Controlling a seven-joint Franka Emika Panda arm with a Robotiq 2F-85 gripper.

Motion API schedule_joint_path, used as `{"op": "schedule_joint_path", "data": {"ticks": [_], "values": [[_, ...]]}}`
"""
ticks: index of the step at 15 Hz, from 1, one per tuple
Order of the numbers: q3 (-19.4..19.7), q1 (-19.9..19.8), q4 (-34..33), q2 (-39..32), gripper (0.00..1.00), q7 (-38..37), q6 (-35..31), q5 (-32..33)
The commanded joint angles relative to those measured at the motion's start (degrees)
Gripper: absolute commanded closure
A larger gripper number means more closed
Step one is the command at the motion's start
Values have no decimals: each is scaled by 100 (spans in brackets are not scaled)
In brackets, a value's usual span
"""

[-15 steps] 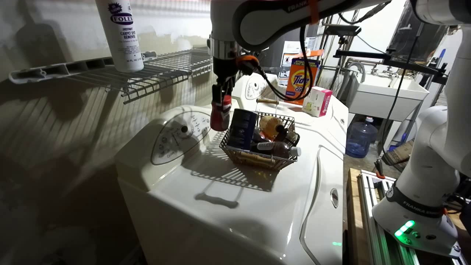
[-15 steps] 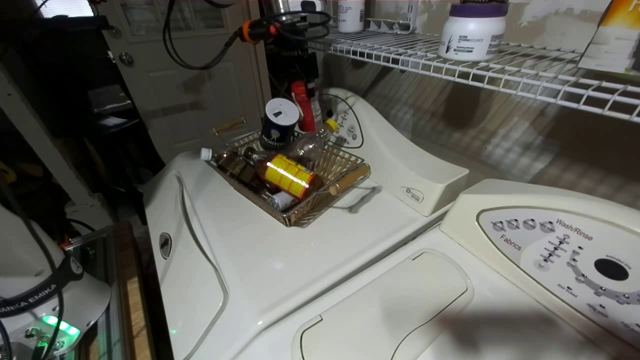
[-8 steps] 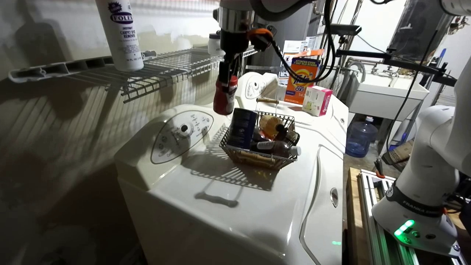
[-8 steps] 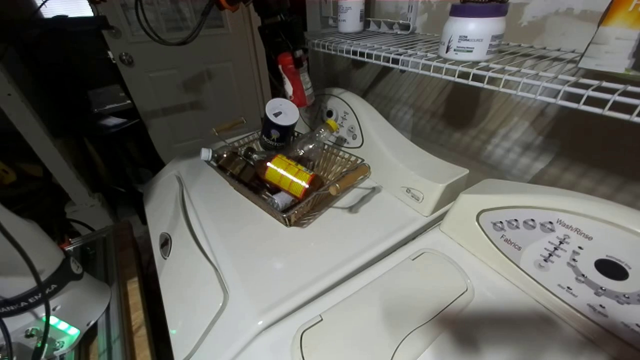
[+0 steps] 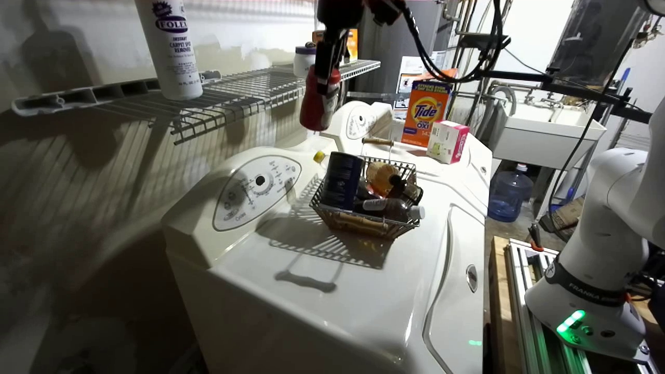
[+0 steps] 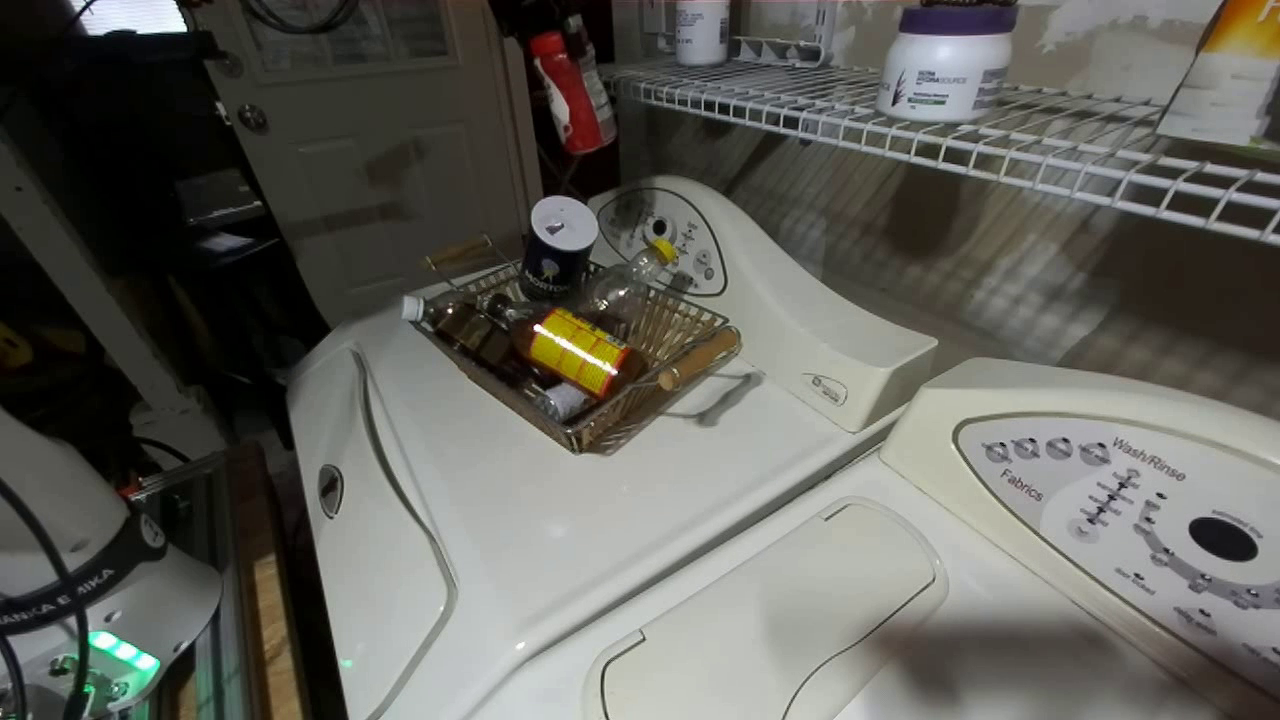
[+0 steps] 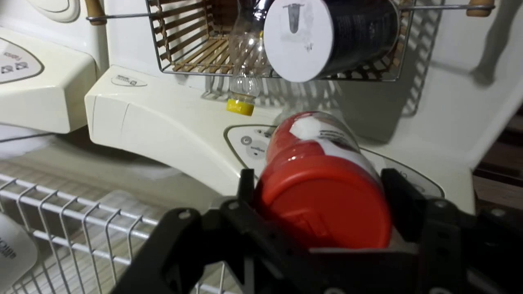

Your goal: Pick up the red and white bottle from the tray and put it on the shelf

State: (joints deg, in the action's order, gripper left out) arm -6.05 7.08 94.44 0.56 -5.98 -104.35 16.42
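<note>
Shadowed wall [image 5: 119, 171], fingers [image 7: 398, 196] tight on the red bottle [image 7: 322, 179], label [image 7: 333, 136] seemingly partly hidden.

That tray [image 6: 625, 407], canister [image 6: 558, 250] in it, sits on the machine [image 6: 510, 550], bottle [image 6: 572, 95] up in the gripper [image 7: 318, 183], shelf [image 6: 1080, 140] along the wall [image 6: 850, 200].

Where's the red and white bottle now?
Wrist view: the red and white bottle is clamped in the gripper. In an exterior view it hangs left of the shelf, above the dark canister in the tray.
</note>
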Motion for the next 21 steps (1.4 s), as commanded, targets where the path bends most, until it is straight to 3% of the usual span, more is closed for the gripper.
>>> {"op": "schedule_joint_path", "data": {"ticks": [1, 10, 11, 12, 18, 19, 21], "values": [[-34, -17, -818, -224, 48, 214, 193, 139], [226, -188, -3074, -1722, 48, 792, 204, -125], [179, -161, -2189, -1144, 48, 532, 23, -14], [192, -180, -2306, -1276, 23, 554, 16, -15], [184, -162, -2264, -1256, 23, 549, 16, -15], [181, -182, -2301, -1285, 48, 609, 32, -77], [185, -200, -2499, -1432, 48, 660, 82, -109]]}}
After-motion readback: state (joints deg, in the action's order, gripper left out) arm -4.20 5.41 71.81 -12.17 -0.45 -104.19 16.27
